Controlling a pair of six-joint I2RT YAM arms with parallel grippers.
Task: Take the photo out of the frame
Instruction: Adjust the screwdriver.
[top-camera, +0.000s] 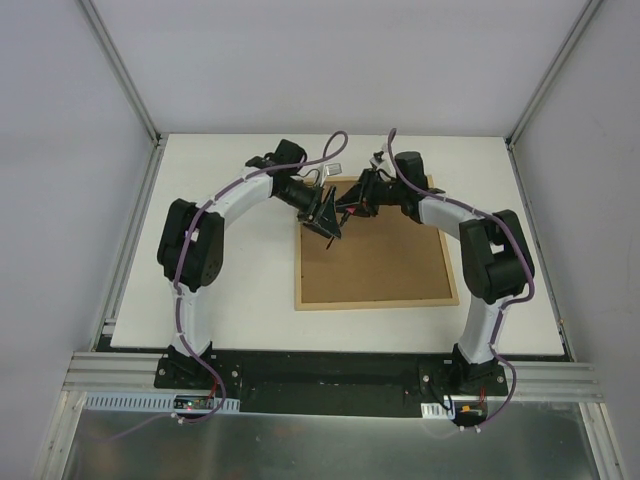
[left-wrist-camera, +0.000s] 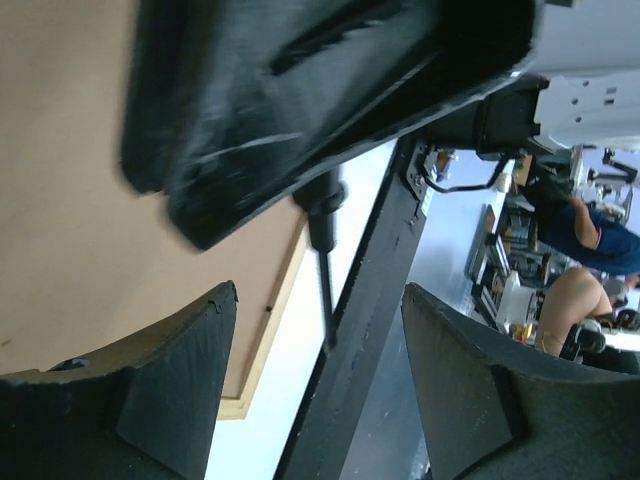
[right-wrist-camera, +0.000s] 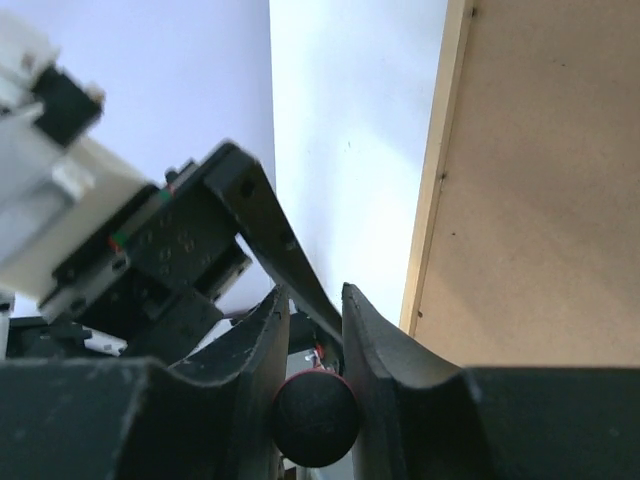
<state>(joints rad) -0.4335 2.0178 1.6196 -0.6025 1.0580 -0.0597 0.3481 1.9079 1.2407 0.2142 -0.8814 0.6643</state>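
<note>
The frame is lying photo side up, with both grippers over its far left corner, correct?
Not quite: the frame lies back side up, its brown fibreboard showing, as the top external view shows. The left gripper and right gripper are over its far left corner.

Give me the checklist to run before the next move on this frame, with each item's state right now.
1. Thin light-wood picture frame with a brown fibreboard back lying flat, back up, on the white table: ok.
2. Left pincer open: ok, jaws wide apart.
3. Right pincer grip: ok; jaws are nearly together and hold a dark round part with a red rim between them.
4. Clearance between the two pincers: not ok; they crowd together over the frame's far left corner.
5. Photo located: cannot tell; only the back shows.
6. Backing released from the frame: cannot tell.
</note>
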